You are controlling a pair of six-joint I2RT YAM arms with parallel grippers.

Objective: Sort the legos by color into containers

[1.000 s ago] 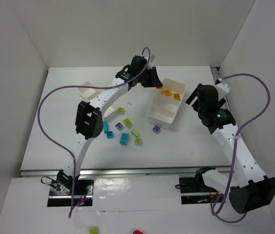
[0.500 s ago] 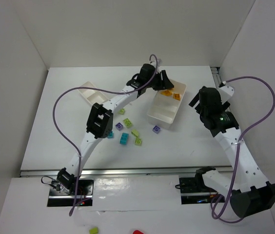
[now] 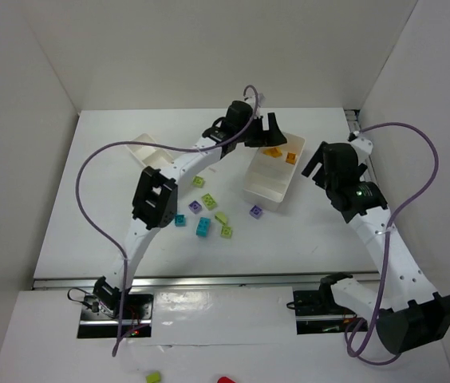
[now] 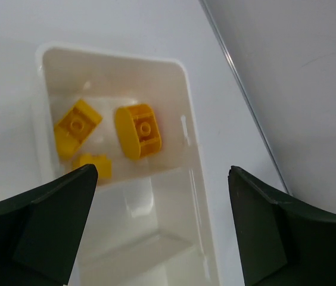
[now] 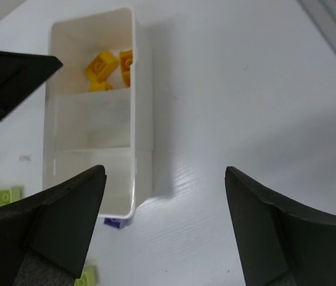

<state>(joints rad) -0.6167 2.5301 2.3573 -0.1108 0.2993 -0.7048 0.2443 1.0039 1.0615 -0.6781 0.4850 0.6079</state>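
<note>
Orange legos [image 4: 138,131] lie in the tray's [image 4: 193,155] end section; left gripper [image 4: 162,169] and right gripper [image 5: 165,170] gape empty.

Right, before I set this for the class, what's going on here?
The left gripper hangs open over the far section of the tray, where three orange bricks lie. The right gripper, also open and empty, hovers beside the tray. Its other two sections look empty, and green, cyan and purple bricks are scattered on the table, not yet sorted.
</note>
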